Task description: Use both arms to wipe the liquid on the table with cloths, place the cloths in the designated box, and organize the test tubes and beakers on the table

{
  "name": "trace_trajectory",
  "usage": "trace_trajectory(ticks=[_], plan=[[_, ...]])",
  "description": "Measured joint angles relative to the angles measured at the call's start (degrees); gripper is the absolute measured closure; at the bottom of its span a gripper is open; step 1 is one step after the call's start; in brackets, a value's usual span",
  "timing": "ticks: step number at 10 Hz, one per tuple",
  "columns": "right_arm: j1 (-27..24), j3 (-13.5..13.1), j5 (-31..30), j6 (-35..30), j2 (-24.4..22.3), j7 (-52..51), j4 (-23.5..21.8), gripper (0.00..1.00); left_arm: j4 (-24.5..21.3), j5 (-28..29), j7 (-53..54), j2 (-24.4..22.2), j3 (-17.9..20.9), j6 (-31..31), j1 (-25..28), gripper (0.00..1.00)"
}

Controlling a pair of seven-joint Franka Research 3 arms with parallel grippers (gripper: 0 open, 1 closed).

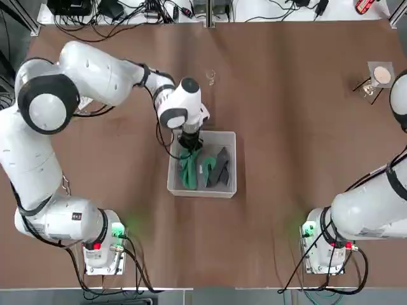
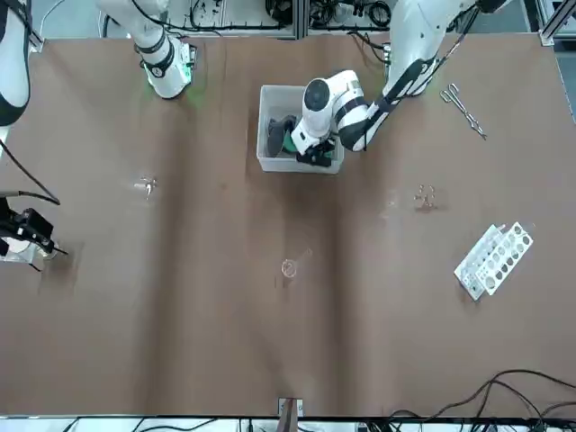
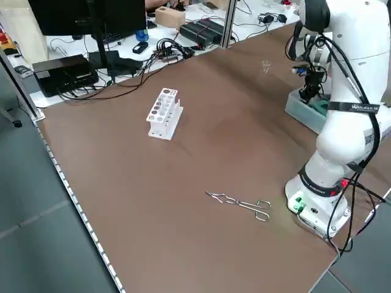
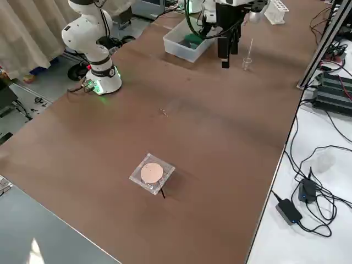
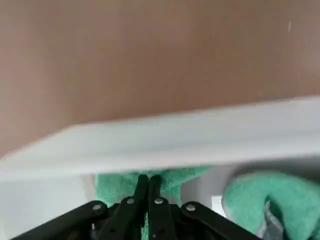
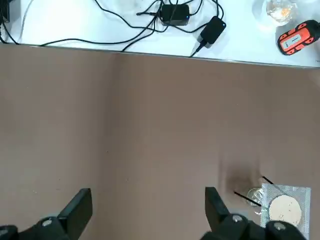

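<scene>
From the robot's left to its right: a white plastic rack with round holes [image 2: 493, 261] stands on the brown table [image 3: 183, 232]; it is probably light and stiff, best gripped across its narrow width. Metal tongs [image 3: 238, 202] lie flat, likely hard and slippery, easiest to take around the middle.

Next, the left claw [image 5: 149, 179] is inside the low-walled pale box [image 1: 202, 192], its two fingers pressed together at the green cloth [image 1: 189, 173]; whether a fold is pinched, I cannot tell. Beside that cloth, also in the box, a dark grey cloth [image 1: 219, 169] lies crumpled against another patch of green. Both look soft and light, safe to squeeze at any raised fold, though they may snag on a claw.

Beyond the box, a small clear glass vessel [image 2: 289, 268] looks fragile and slippery; a gentle hold around its body would suit it.

Farthest right, the right claw [image 6: 149, 200] hangs over the table, spread wide with nothing between its fingers.
</scene>
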Motion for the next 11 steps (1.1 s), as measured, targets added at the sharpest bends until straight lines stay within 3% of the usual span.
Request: trace_trajectory(ticks=[3, 6, 8, 11], plan=[[0.0, 0.0, 0.0, 0.0, 0.0, 0.0, 0.0, 0.0, 9.1, -7.7, 1.2, -6.1, -0.5, -14.3, 0.4, 0.96], [0.0, 0.0, 0.0, 0.0, 0.0, 0.0, 0.0, 0.0, 17.0, -17.0, 11.9, -10.4, 1.2, -27.4, 3.3, 0.96], [0.0, 0.0, 0.0, 0.0, 0.0, 0.0, 0.0, 0.0, 18.7, -23.5, 25.8, -16.1, 11.1, -30.2, 4.1, 0.96], [0.0, 0.0, 0.0, 0.0, 0.0, 0.0, 0.0, 0.0, 18.6, -25.5, 41.5, -20.5, 25.1, -31.5, 4.4, 0.96]])
